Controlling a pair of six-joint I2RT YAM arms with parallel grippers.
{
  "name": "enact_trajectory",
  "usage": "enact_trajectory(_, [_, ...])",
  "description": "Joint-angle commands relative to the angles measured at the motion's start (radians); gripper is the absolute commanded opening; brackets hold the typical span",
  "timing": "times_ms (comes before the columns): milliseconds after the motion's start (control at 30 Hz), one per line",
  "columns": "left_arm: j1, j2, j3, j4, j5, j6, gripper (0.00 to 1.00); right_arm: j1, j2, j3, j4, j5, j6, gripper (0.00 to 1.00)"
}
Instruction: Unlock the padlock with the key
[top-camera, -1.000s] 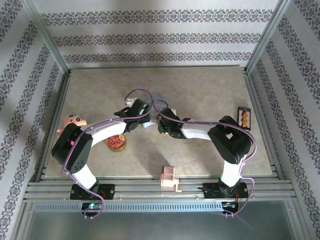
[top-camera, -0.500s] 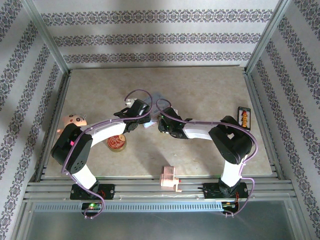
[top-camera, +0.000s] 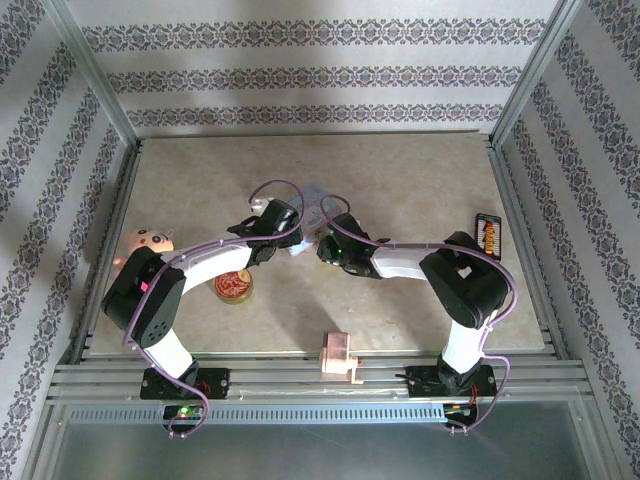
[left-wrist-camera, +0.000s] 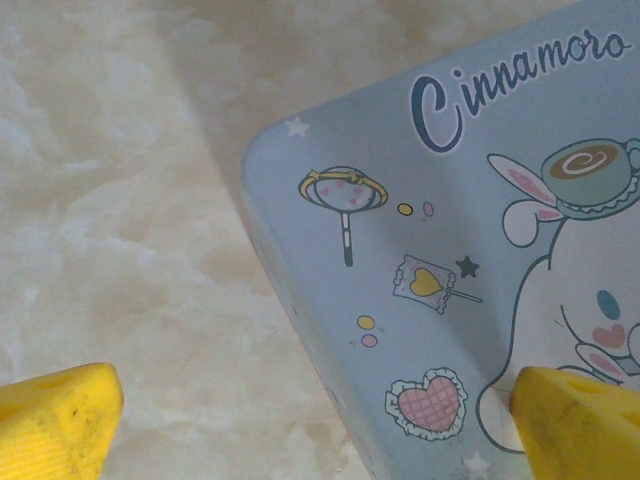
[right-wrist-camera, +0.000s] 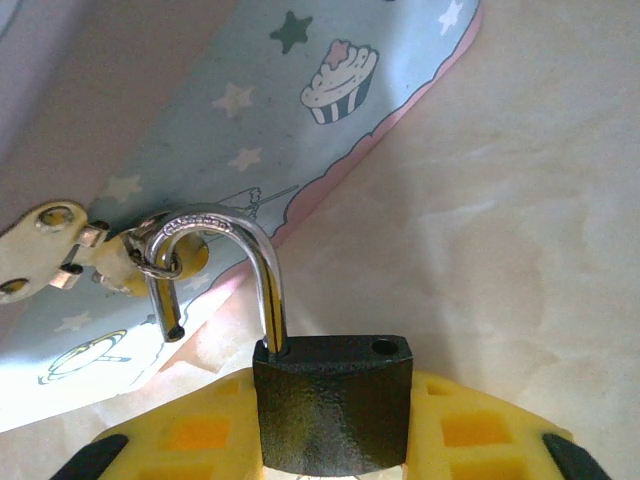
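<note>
Top external: left gripper (top-camera: 291, 238) and right gripper (top-camera: 322, 246) meet almost tip to tip at mid-table; what lies between the tips is too small to tell. Left wrist: fingertips (left-wrist-camera: 60, 420) spread wide, holding nothing; pale blue Cinnamoroll tin (left-wrist-camera: 430, 300) lies ahead of and between them, its corner pointing into the gap and its printed lid running under one tip. Right wrist: yellow fingers (right-wrist-camera: 470, 430) pinch the dark body of the padlock (right-wrist-camera: 335, 400) from both sides, with the shackle (right-wrist-camera: 215, 225) pointing away from the fingers. The shackle's short leg stands clear of its socket, which gapes empty on top of the body. The bow is hooked through the tin's hasp ring (right-wrist-camera: 150, 262). The keyway face is hidden between the fingers, so where the key is cannot be told. Judgement: the lock appears released; what remains, at most, is unhooking the shackle from the hasp.
</note>
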Motion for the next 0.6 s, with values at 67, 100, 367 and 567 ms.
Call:
enact_trajectory(67, [0.011, 0.007, -0.035, -0.063, 0.031, -0.004, 0.99, 0.008, 0.045, -0.010, 0.122, -0.084, 0.044, 0.00])
enact_trajectory(100, [0.011, 0.007, -0.036, -0.063, 0.031, -0.005, 0.99, 0.008, 0.045, -0.010, 0.126, -0.085, 0.046, 0.00])
enact_trajectory(367, [0.010, 0.007, -0.043, -0.063, 0.033, -0.007, 0.99, 0.007, 0.036, -0.019, 0.138, -0.081, 0.061, 0.00])
enact_trajectory(567, [0.009, 0.004, -0.047, -0.064, 0.035, -0.003, 0.99, 0.006, 0.034, -0.024, 0.153, -0.072, 0.074, 0.00])
